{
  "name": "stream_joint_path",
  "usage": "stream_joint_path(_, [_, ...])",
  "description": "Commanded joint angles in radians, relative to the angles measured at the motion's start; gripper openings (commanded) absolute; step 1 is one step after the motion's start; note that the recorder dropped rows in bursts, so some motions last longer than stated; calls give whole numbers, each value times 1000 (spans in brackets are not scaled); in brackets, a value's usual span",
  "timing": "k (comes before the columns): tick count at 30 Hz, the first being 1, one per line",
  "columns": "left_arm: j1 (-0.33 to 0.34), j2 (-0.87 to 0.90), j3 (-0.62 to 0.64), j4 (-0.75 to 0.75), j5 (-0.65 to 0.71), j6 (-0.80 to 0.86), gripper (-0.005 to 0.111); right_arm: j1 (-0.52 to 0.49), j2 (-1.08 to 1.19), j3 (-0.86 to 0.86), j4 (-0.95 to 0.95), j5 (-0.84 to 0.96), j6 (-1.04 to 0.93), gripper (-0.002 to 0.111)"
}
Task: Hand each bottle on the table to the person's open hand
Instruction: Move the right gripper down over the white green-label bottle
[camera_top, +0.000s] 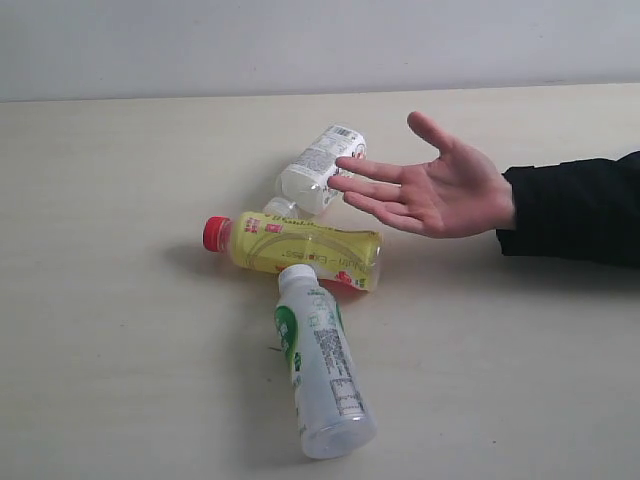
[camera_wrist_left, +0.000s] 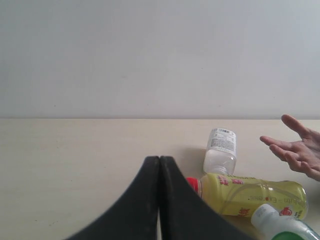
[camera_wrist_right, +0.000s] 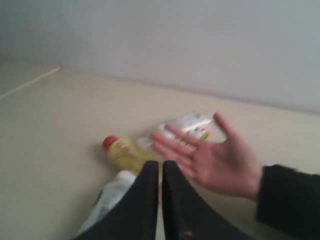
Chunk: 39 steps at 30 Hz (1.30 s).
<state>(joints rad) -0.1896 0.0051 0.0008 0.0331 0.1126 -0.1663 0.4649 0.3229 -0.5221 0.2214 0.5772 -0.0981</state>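
The yellow bottle (camera_top: 300, 250), holding yellow liquid, is lying on the tabletop (camera_top: 120, 330) between the barcoded bottle (camera_top: 322, 165) and green-labelled bottle (camera_top: 322, 375), print unreadable, near the hand (camera_top: 445, 190), while the left tool (camera_wrist_left: 159, 165) is sitting shut and the right tool (camera_wrist_right: 160, 172) is starting to open.

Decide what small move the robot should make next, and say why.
Probably open the right tool and lower it toward the near white bottle, which shows close by it in the right wrist view. It is just starting to open and the left tool is shut, both empty, three bottles lie on the table, and the hand is open, palm up, with nothing in it.
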Motion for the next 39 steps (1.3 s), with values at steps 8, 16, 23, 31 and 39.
stream_joint_path(8, [5,-5,-1,4,-9,3,0,-1,675,-41,749,143,-681,14])
stream_joint_path(16, [5,-5,-1,4,-9,3,0,-1,964,-123,1045,191,-825,15])
stream_joint_path(23, [5,-5,-1,4,-9,3,0,20,1054,-190,1104,206,-936,39])
stream_joint_path(31, [5,-5,-1,4,-9,3,0,294,1060,-326,767,-9,-624,41])
stream_joint_path(39, [5,-5,-1,4,-9,3,0,382,1137,-430,-11,67,165,59])
